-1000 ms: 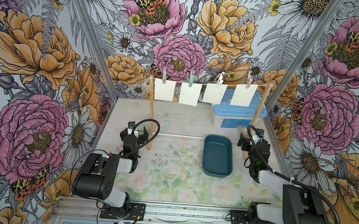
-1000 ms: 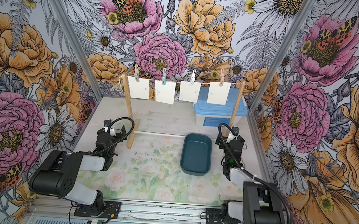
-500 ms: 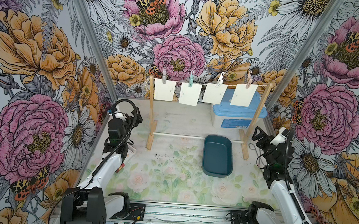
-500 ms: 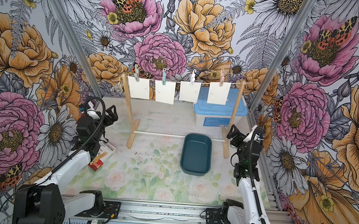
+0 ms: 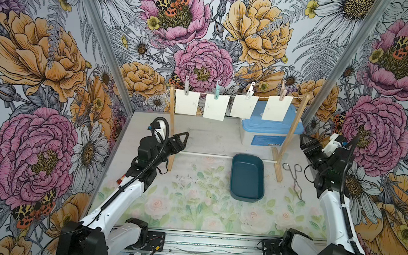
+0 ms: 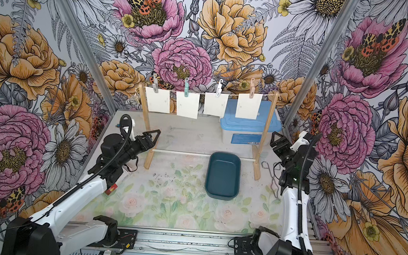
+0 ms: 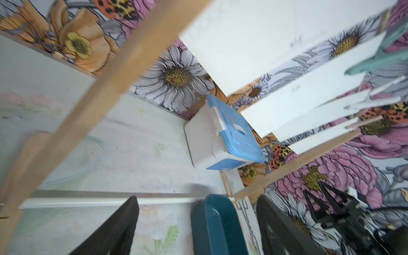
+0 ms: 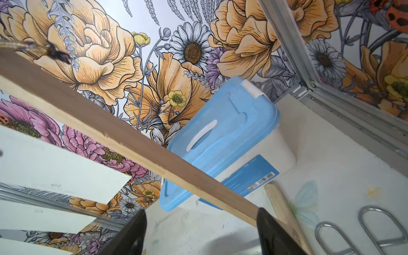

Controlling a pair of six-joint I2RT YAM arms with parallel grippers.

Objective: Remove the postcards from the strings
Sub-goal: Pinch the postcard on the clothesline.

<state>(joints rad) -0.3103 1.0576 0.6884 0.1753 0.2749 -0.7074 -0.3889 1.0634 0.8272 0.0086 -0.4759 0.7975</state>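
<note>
Several cream postcards [image 5: 187, 102] [image 6: 248, 109] hang from pastel pegs on the string [image 5: 262, 97], which runs between two wooden posts [image 5: 172, 120]. My left gripper [image 5: 184, 139] [image 7: 198, 198] is open and empty. It hovers just right of the left post, below the leftmost card and pointing right. My right gripper [image 5: 305, 142] [image 8: 202, 212] is also open and empty. It hangs just right of the right post [image 5: 291, 132]. In the left wrist view the postcards [image 7: 276, 44] show their faces at a slant.
A white box with a blue lid [image 5: 271, 128] stands behind the right post. A dark teal tray [image 5: 246, 177] lies in front of the rack's crossbar. Metal tongs [image 5: 296, 180] lie right of the post's foot. A small red-and-white box [image 6: 112, 189] sits under my left arm.
Both arms have unfolded from low poses near the table's front. The left gripper swung right to the left post, and the right gripper moved back and up beside the right post.
</note>
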